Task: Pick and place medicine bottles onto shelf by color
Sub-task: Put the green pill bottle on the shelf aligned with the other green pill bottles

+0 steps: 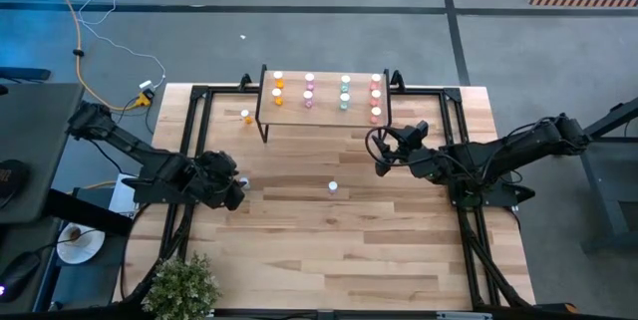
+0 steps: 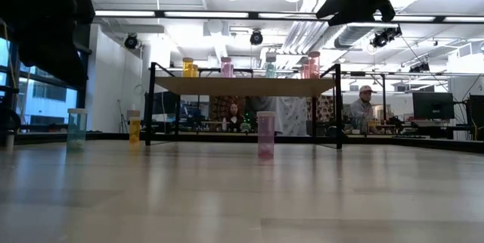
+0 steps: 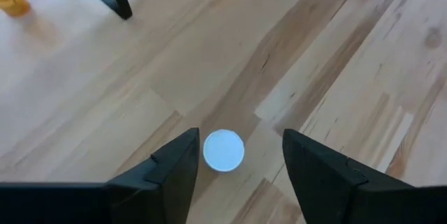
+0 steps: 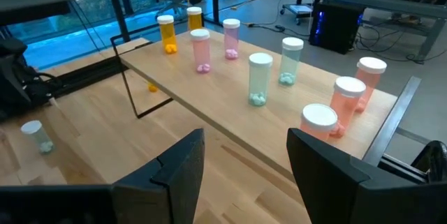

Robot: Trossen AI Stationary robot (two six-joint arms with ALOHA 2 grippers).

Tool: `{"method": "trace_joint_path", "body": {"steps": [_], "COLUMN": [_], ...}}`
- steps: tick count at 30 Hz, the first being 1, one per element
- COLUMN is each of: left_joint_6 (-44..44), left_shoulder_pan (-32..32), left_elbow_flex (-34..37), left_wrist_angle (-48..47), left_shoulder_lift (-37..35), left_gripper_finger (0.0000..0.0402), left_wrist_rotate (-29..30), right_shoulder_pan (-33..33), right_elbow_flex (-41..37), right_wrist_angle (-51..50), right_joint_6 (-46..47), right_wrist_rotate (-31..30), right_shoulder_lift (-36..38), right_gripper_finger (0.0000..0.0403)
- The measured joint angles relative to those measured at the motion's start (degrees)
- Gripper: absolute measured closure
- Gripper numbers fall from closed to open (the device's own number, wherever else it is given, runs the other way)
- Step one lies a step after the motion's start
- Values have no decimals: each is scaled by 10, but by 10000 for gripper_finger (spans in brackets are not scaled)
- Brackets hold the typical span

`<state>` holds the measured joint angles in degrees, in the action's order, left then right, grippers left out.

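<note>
We find no legible text, label, brand, number or sign in any view. The small white-capped medicine bottles (image 4: 260, 77) on the light-wood shelf (image 4: 209, 105) carry no label that we can read, and the bare wooden tabletop (image 1: 339, 240) bears no marking. The red-and-white striped band (image 1: 578, 1) on the far right floor is a pattern without lettering. The screens and fittings in the room beyond the table are too small for us to read.
</note>
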<state>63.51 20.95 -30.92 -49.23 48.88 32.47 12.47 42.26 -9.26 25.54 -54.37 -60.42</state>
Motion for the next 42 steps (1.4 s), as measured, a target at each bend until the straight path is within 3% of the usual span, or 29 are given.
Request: {"method": "trace_joint_path", "body": {"steps": [7,42], "left_joint_6": [19,49], "left_shoulder_pan": [-18,-22], "left_elbow_flex": [0,0], "left_wrist_angle": [2,31], "left_shoulder_lift": [2,161], "left_gripper_finger": [171,174], "left_wrist_rotate": [-29,-20], "right_shoulder_pan": [0,0], "right_elbow_flex": [0,0], "right_wrist_angle": [0,0], "right_joint_6": [3,21], "right_wrist_rotate": [0,0], "right_shoulder_lift": [0,0], "right_gripper_finger": [205,205]}}
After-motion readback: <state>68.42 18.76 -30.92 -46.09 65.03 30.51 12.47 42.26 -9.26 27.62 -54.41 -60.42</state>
